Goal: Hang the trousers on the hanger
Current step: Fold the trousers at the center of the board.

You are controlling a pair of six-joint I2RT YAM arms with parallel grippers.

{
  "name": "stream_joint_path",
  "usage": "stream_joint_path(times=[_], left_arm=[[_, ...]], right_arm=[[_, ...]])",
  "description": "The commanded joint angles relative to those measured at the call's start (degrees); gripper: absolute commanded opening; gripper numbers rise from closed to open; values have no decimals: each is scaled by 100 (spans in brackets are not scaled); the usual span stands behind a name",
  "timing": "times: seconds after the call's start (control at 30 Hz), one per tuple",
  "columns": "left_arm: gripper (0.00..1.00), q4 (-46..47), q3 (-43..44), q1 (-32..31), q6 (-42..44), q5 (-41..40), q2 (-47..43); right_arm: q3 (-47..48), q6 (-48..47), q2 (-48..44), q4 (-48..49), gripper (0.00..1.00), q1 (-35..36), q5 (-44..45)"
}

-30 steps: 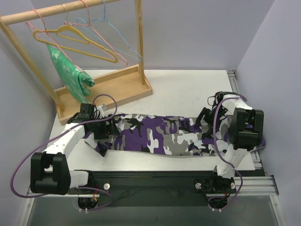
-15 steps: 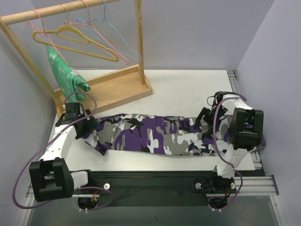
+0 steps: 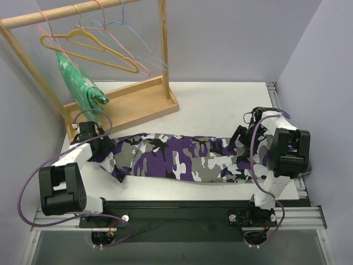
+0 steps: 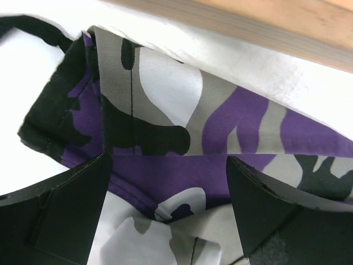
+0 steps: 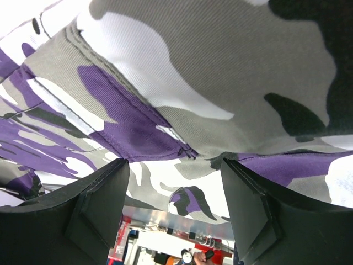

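Trousers (image 3: 182, 157): camouflage cloth, lay flat across table (image 3: 220, 105) between arms; hanger (image 3: 91, 47) hung on rack (image 3: 66, 14), well apart. Judged soft, limp, light, prone to sag; best pinched at seamed hem or waistband. Left gripper (image 4: 168, 160), right gripper (image 5: 175, 163): jaws spread over cloth, nothing held.

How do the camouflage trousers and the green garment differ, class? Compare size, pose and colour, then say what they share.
Size: the trousers are far larger than the green garment.
Pose: the trousers lie stretched across the table; the green garment hangs from the wooden rack.
Colour: the trousers are purple, black, white and grey; the green garment is green and white.
Both are patterned cloth.
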Motion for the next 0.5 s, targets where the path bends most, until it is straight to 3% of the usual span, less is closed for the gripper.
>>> stream_joint_path(times=[0.0, 0.47], left_arm=[[95, 721, -128, 30, -93, 100, 92], [95, 1240, 328, 100, 82, -58, 426]], right_arm=[[-15, 17, -315, -337, 68, 33, 44], [99, 34, -306, -451, 68, 33, 52]])
